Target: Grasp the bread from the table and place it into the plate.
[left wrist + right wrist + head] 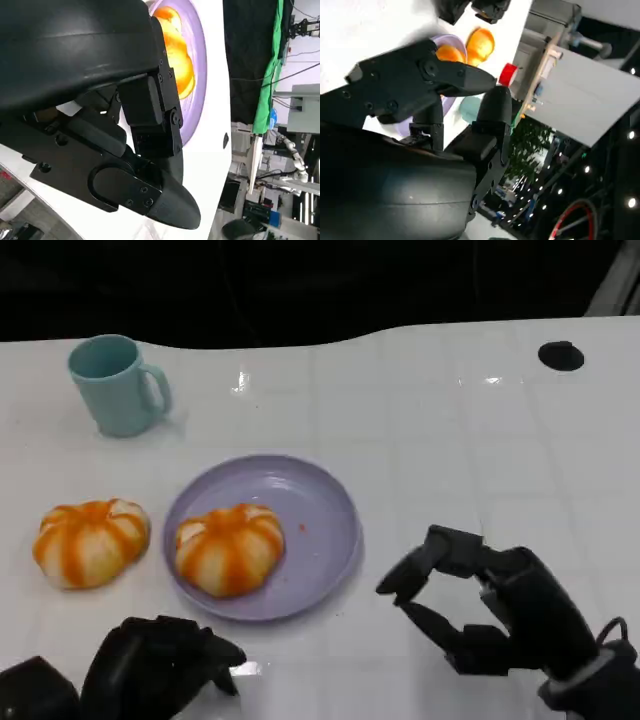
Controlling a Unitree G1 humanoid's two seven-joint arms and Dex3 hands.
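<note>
One round orange-and-white striped bread bun [90, 542] sits on the white table [480, 460] just left of the lavender plate [325, 540], which already holds a second bun [229, 548]. It looks soft, light and squashy, so I'd cup it gently around the sides. Left hand [160, 668] is curled in on nothing; right hand [480, 605] has its fingers apart, empty.

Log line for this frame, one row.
bread in plate on purple plate | bread on table beside it | left hand empty | right hand open, empty
</note>
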